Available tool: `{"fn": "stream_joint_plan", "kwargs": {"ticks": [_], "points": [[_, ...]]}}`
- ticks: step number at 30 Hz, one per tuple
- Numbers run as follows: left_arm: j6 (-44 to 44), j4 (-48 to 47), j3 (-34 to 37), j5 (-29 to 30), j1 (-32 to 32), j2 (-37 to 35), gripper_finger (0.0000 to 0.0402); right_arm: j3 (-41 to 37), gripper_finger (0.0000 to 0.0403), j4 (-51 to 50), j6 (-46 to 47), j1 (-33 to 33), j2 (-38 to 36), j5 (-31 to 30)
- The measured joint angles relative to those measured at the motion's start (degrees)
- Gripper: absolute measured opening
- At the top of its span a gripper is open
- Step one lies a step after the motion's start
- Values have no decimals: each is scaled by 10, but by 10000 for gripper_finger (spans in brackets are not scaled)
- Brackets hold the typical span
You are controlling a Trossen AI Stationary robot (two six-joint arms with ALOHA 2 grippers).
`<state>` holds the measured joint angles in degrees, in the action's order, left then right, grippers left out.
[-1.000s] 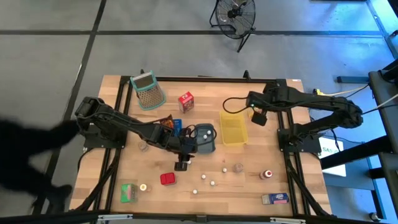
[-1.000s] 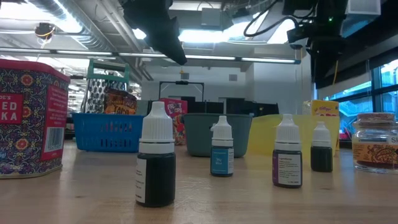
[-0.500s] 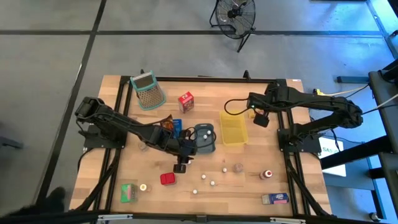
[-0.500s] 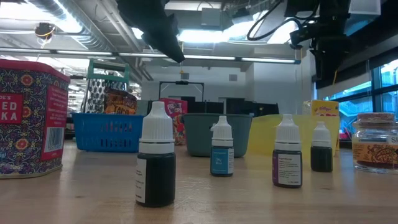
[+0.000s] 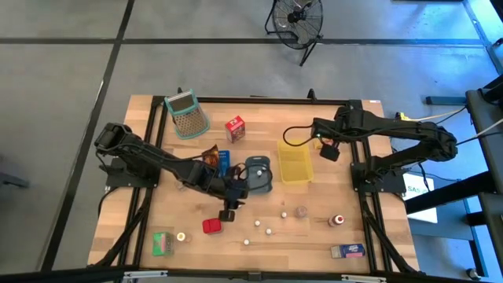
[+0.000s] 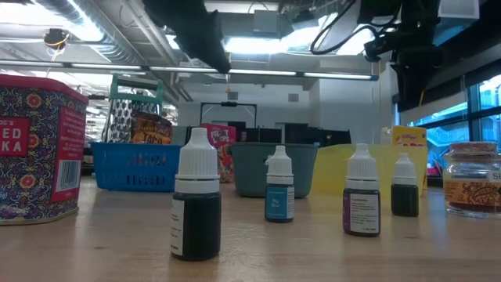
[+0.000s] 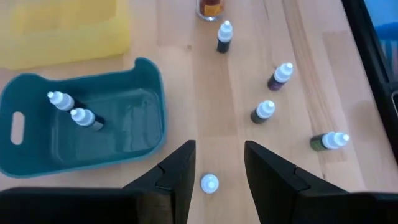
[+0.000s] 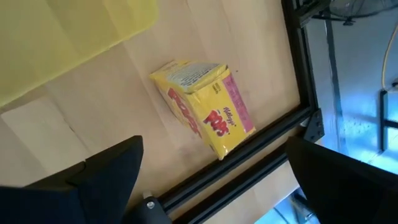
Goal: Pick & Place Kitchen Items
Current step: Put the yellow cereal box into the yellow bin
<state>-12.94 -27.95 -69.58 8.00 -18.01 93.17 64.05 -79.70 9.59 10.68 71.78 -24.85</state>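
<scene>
My left gripper point(image 7: 217, 149) hovers open, slanting down over the table's middle point(image 5: 229, 206). A small white-capped dropper bottle point(image 7: 209, 183) stands on the wood below the gap between its fingers. Next to it a teal tray point(image 7: 134, 71) holds two more bottles point(image 7: 74, 111) standing upright. Several bottles point(image 7: 267, 111) stand farther along the table. My right gripper point(image 8: 214, 143) hangs wide open above a yellow carton point(image 8: 205, 106) that lies by the table's right rail.
A yellow tray point(image 5: 295, 161) sits right of the teal one, a blue tray point(image 6: 131, 166) with a brown packet to its left. A red carton point(image 5: 234, 128) and green-rimmed grater point(image 5: 186, 114) stand at the back. Red tin point(image 5: 211, 226), green carton point(image 5: 163, 243), jar point(image 5: 337, 221) and blue carton point(image 5: 347, 251) lie near the front.
A dark figure beside the table's left edge has gone out of the high view. Both arms have kept nearly still, and nothing on the table has moved.
</scene>
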Motion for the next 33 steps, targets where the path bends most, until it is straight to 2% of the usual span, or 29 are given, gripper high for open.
{"fn": "stream_joint_plan", "kwargs": {"ticks": [7,12,15,19,22,27,33], "points": [[-13,12,0,0,0,0,132,0,399,-3,-79,0,-1,-1],[-13,12,0,1,0,0,132,0,399,-43,-163,6,-1,-46],[-13,12,0,1,0,0,132,0,399,-43,-162,7,-1,-79],[-10,12,0,1,0,0,132,0,399,-38,-157,7,-1,-81],[-6,12,0,0,0,0,132,0,399,-31,-164,9,-1,-60],[1,11,0,0,0,0,132,0,399,-16,-210,34,-1,25],[5,11,0,-1,0,0,132,0,399,1,-262,78,-1,48]]}}
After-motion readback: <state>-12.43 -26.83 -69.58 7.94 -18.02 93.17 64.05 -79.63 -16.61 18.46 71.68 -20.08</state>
